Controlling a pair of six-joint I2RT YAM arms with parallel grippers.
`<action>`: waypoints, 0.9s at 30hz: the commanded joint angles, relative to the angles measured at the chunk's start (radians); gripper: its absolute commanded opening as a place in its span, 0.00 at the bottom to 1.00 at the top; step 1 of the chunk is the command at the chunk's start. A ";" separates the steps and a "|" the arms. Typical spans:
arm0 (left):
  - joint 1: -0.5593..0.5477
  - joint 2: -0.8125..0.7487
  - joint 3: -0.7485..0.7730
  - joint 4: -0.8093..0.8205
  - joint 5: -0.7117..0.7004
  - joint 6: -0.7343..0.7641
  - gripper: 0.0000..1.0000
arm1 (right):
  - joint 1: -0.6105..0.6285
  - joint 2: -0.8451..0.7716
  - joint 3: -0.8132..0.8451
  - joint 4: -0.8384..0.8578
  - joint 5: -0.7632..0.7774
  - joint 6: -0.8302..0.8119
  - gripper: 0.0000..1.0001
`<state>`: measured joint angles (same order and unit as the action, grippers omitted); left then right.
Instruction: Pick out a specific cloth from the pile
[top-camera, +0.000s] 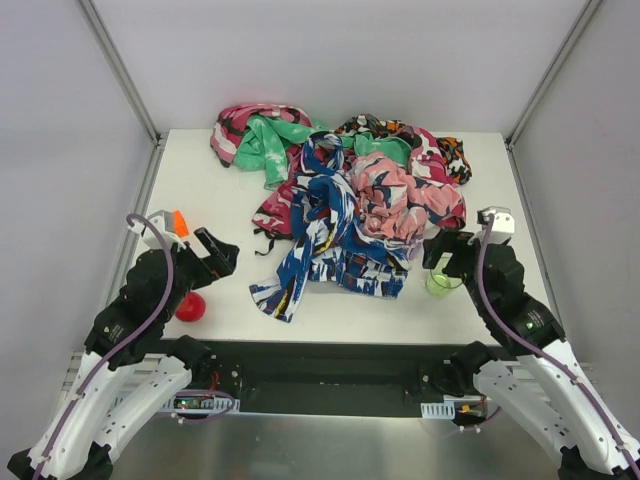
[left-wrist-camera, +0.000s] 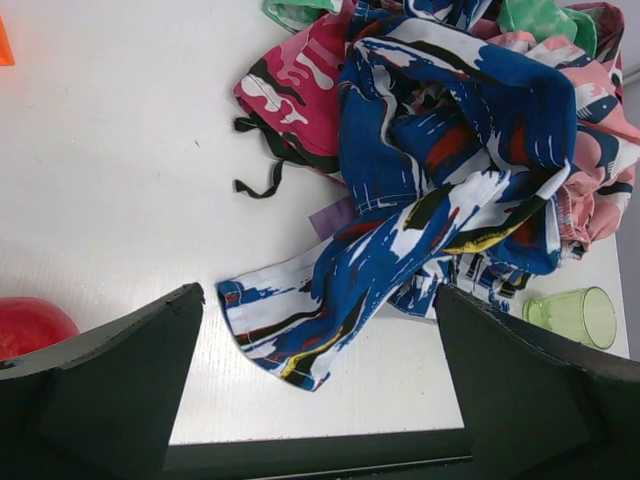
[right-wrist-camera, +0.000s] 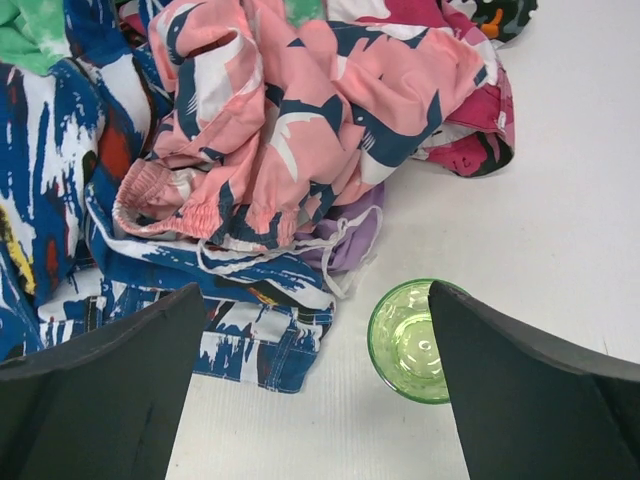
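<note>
Most of the cloth (right-wrist-camera: 356, 236) lies buried under the pile (right-wrist-camera: 300, 110). Only a lilac fold peeks out ahead of the right fingers (right-wrist-camera: 530, 390), and a small patch ahead of the left fingers (left-wrist-camera: 110, 390). The picture's edge cuts off a red ball (left-wrist-camera: 28, 324) beside the left fingers. The green cup (right-wrist-camera: 408, 342) is partly hidden behind one of the right fingers.

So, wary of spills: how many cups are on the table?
1: a green cup off the pile's near right corner, by the right gripper. Others may hide under it.
</note>
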<state>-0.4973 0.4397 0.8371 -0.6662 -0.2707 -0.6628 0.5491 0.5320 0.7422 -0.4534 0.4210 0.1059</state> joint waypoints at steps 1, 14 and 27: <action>-0.001 0.024 0.007 0.019 -0.013 0.003 0.99 | -0.002 -0.016 0.016 0.082 -0.124 -0.096 0.96; -0.001 0.068 -0.026 0.019 -0.009 0.016 0.99 | 0.254 0.228 0.123 0.122 -0.429 -0.626 0.96; -0.001 0.074 -0.067 0.020 -0.038 0.000 0.99 | 0.491 0.919 0.425 -0.002 -0.289 -1.298 0.96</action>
<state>-0.4973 0.5159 0.7773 -0.6662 -0.2722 -0.6621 1.0378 1.3613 1.0649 -0.4274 0.1349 -1.0176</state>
